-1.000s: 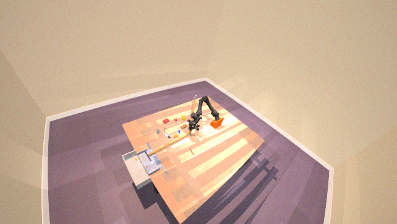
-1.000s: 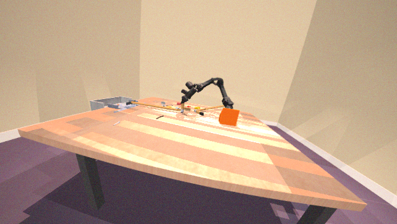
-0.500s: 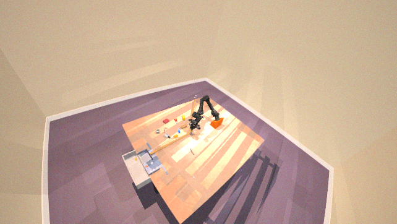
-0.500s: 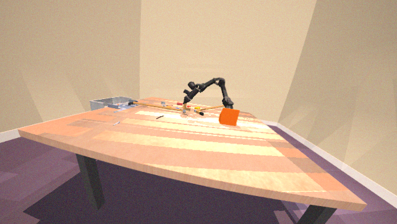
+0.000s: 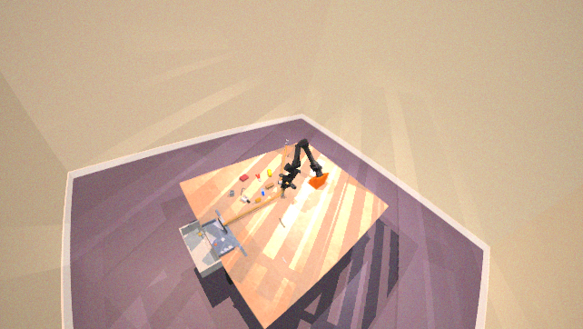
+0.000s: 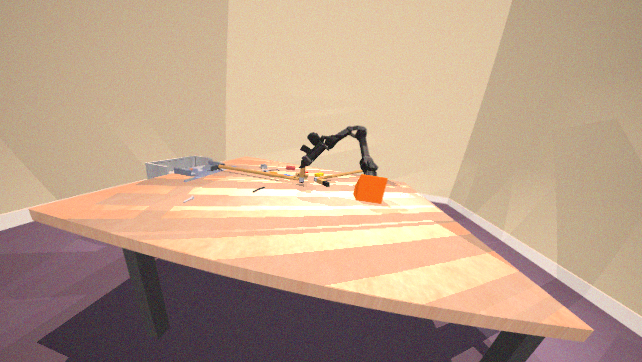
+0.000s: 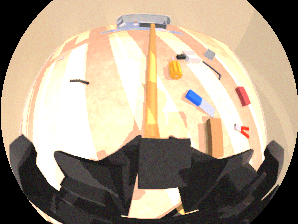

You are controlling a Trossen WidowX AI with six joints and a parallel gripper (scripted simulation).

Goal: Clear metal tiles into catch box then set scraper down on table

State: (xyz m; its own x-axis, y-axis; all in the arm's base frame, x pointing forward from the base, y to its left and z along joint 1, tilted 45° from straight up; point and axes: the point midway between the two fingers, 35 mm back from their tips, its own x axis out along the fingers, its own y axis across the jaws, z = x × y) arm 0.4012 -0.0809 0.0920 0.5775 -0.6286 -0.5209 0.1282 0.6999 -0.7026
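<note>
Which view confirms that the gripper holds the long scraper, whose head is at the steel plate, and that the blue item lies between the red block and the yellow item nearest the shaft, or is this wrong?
Nothing is wrong: the blue item does lie between those two. The wrist view shows it there, nearer the gripper than both. The rest stands.

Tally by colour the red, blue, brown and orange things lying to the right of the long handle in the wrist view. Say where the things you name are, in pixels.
Red: 2 (block [image 5: 243, 177] [image 6: 290, 168] [image 7: 243, 96], small forked piece [image 5: 258, 176] [image 7: 244, 132])
Blue: 1 (blue-ended piece [image 5: 262, 193] [image 7: 193, 97])
Brown: 1 (bar [image 5: 270, 185] [image 7: 215, 137])
Orange: 1 (ribbed piece [image 5: 258, 200] [image 7: 175, 70])
Total: 5
</note>
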